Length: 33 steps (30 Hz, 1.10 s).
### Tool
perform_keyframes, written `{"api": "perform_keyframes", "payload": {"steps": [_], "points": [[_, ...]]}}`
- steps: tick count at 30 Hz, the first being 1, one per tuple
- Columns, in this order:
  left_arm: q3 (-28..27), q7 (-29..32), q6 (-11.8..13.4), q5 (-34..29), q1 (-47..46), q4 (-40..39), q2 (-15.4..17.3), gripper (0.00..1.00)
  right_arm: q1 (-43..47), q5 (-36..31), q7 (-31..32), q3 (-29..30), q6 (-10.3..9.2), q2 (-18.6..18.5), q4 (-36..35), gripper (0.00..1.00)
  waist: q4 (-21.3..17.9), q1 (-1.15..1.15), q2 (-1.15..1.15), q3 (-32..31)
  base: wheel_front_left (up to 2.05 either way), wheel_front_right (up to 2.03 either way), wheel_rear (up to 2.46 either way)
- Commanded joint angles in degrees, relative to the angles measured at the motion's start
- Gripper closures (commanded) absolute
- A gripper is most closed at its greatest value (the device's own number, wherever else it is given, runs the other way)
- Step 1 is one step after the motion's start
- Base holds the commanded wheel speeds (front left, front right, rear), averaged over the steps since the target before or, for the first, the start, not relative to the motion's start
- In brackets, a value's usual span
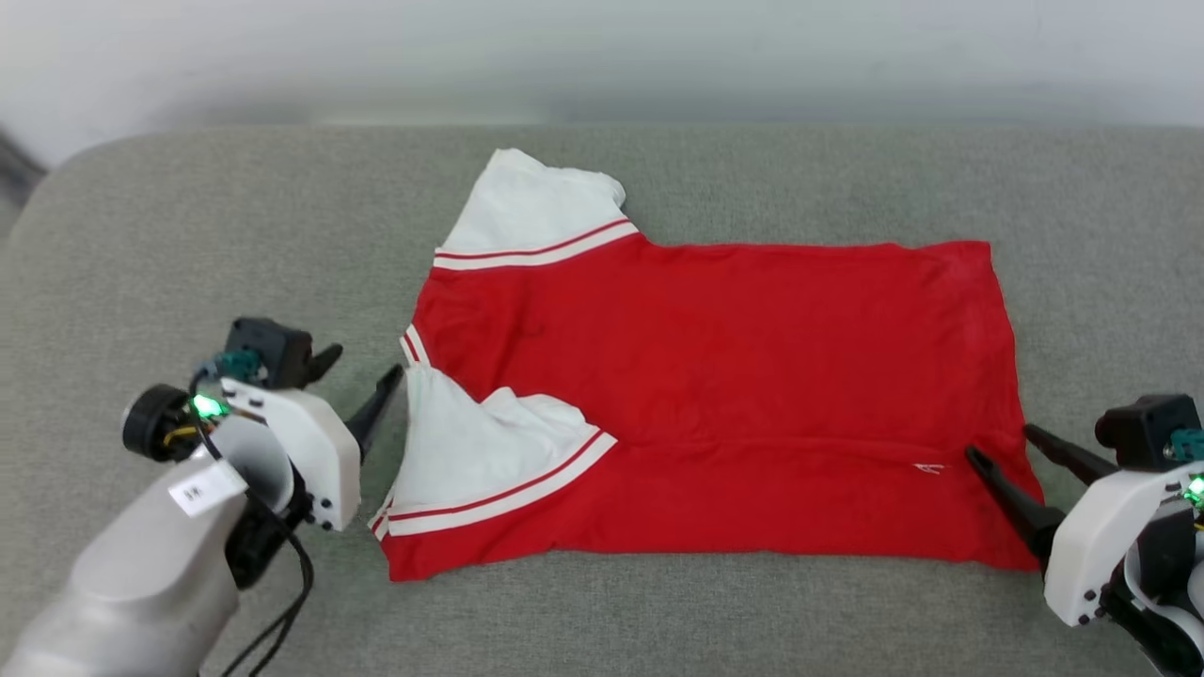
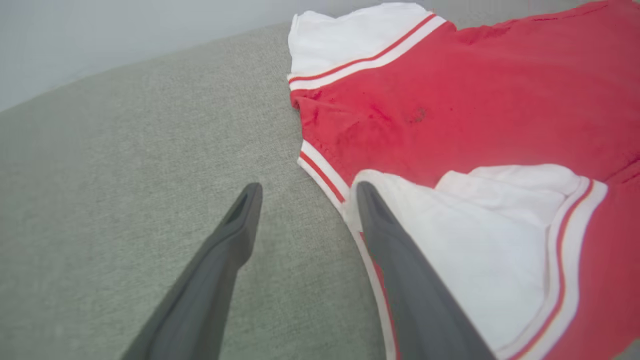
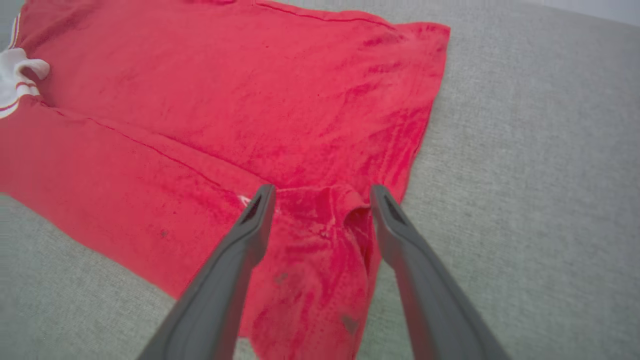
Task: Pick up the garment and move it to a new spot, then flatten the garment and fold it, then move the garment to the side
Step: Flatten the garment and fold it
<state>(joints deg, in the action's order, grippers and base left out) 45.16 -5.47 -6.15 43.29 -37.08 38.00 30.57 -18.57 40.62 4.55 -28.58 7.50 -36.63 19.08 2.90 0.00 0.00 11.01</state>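
Garment (image 1: 715, 376) is lying flat on the grey padded surface (image 1: 188, 216), roughly centre of the head view, neck end pointing to the robot's left and hem end to its right. Near long edge is lying folded over onto the body, a straight fold line running along it, with a small white mark (image 1: 929, 467) sitting close to the hem end. Near white sleeve (image 1: 470, 451) is lying tucked in on top of the red, its striped trim showing; far white sleeve (image 1: 536, 202) is sticking out flat toward the pale wall (image 1: 602, 56). Left gripper (image 1: 367, 365) is sitting at the neck end with its fingers spread wide, gripping nothing; in the left wrist view (image 2: 307, 186) one finger (image 2: 400, 260) is lying over the white sleeve edge and striped trim, the other is resting over bare grey fabric just beside the shirt. Right gripper (image 1: 999, 442) is sitting at the near hem corner, fingers likewise spread wide and clamping nothing; in the right wrist view (image 3: 322, 189) a small raised pucker of red cloth (image 3: 325, 200) is standing between the two fingertips, loose, not pinched.
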Motion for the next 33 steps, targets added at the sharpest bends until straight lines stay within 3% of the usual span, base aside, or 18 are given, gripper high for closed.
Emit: {"api": "perform_keyframes", "payload": {"steps": [1,6,11,16,20,26,33], "points": [[-0.43,1.48,-0.15,0.41,-1.03,-1.03,0.88,0.0,1.09,-0.18,-0.47,0.24,-0.02,-0.1,-0.29,0.0,1.03,0.0,0.0,-1.83,0.0,0.0,0.0],[-1.15,11.69,0.39,3.28,-3.4,-6.98,5.14,0.0,2.81,-0.67,-0.23,1.05,-0.02,0.24,-1.17,0.0,1.49,0.0,0.0,-3.56,0.0,0.0,0.0],[-0.36,26.23,0.51,7.68,-4.43,-13.61,8.71,0.0,3.52,-1.37,0.26,1.69,-0.02,0.66,-1.81,0.0,1.59,0.0,0.0,-4.09,0.0,0.0,0.0],[0.85,40.83,1.53,13.71,-4.56,-18.8,10.52,0.0,3.32,-1.8,0.86,1.98,-0.02,1.08,-2.29,0.0,1.36,0.0,0.0,-4.18,0.0,0.0,0.0],[2.38,48.93,2.85,16.88,-2.96,-20.38,11.24,0.0,2.55,-1.89,1.54,1.41,-0.02,1.66,-2.63,0.0,0.56,0.0,0.0,-3.98,0.0,0.0,0.0],[4.54,53.15,4.11,18.24,-0.46,-19.57,10.48,0.0,1.42,-1.42,2.43,0.35,-0.02,2.12,-2.6,0.0,-1.14,0.0,0.0,-3.02,0.0,0.0,0.0],[6.31,52.94,3.62,19.25,2.76,-14.67,8.47,0.0,-0.19,-0.99,2.23,-0.7,-0.02,2.46,-2.04,0.0,-3.01,0.0,0.0,-1.56,0.0,0.0,0.0]]}}
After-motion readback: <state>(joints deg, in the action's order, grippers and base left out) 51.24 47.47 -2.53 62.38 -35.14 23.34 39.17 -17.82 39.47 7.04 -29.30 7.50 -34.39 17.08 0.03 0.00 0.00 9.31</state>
